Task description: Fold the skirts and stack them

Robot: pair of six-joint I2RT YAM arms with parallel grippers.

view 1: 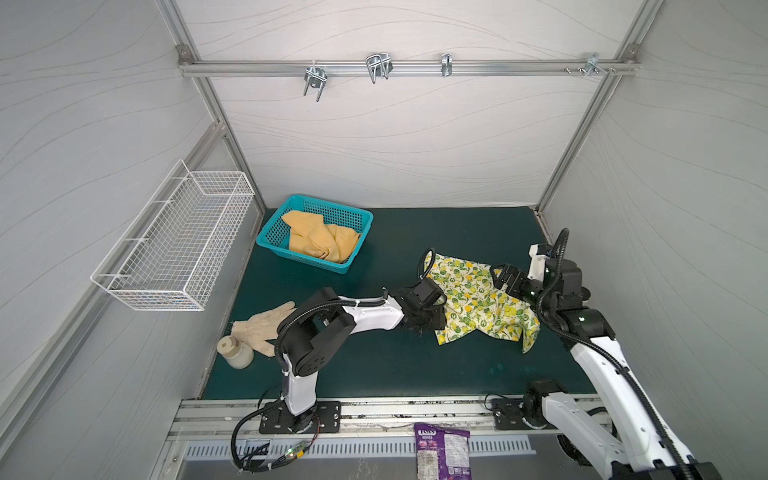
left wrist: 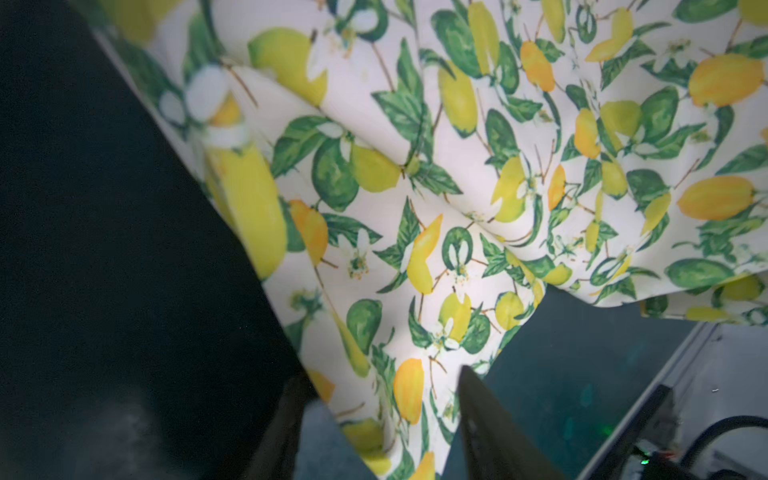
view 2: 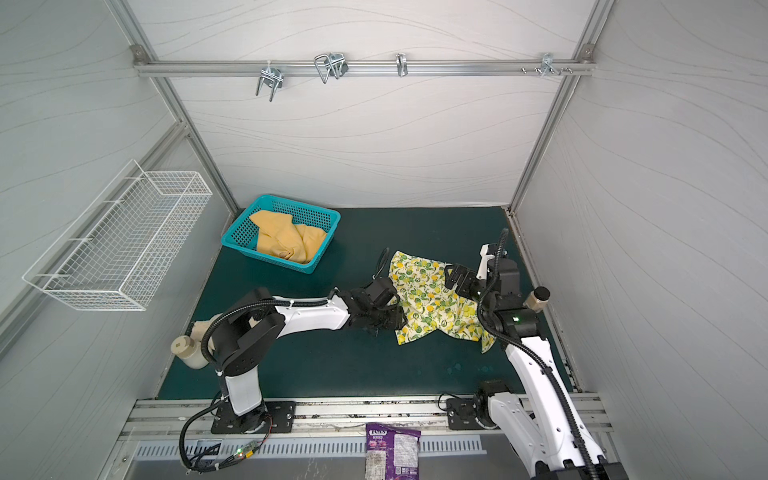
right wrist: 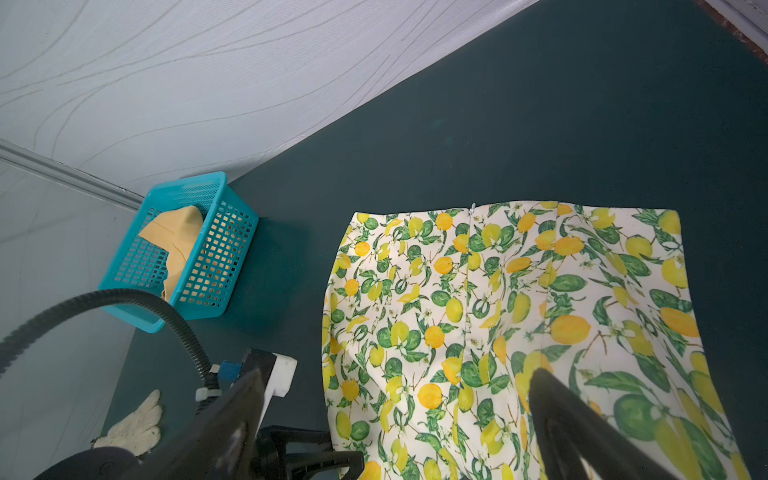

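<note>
- While lying on the right half of the dark green mat [view 1: 374,365], shows a straight waistband edge on its far side and rumpled folds along the near hem: lemon-print skirt [view 1: 478,307], white with yellow lemons and green leaves.
- At that skirt's near-left edge: left gripper [left wrist: 380,374], low over the mat, fingers standing part-way apart with the cloth's corner between them; no firm pinch to be made out.
- Over the skirt's far-right part: right gripper [right wrist: 397,374], spread wide, holding nothing.
- In the far-left part of the mat: turquoise plastic basket [view 1: 299,258], with the mustard-yellow skirt [view 1: 320,241] bunched inside, unfolded, well apart from the lemon-print skirt.
- On the near left, inside the mat's edge: cream bottle [view 1: 235,353], just beside a beige knit glove [view 1: 266,328].
- Past the mat's near edge, on the metal frame: purple snack pouch [view 1: 442,451], lettered "FOX'S" above "BERRIES"; remaining print too small to read.
- On the left wall: white wire basket [view 1: 174,257].
- Along the rail on the far wall: metal hooks [view 1: 378,66].
</note>
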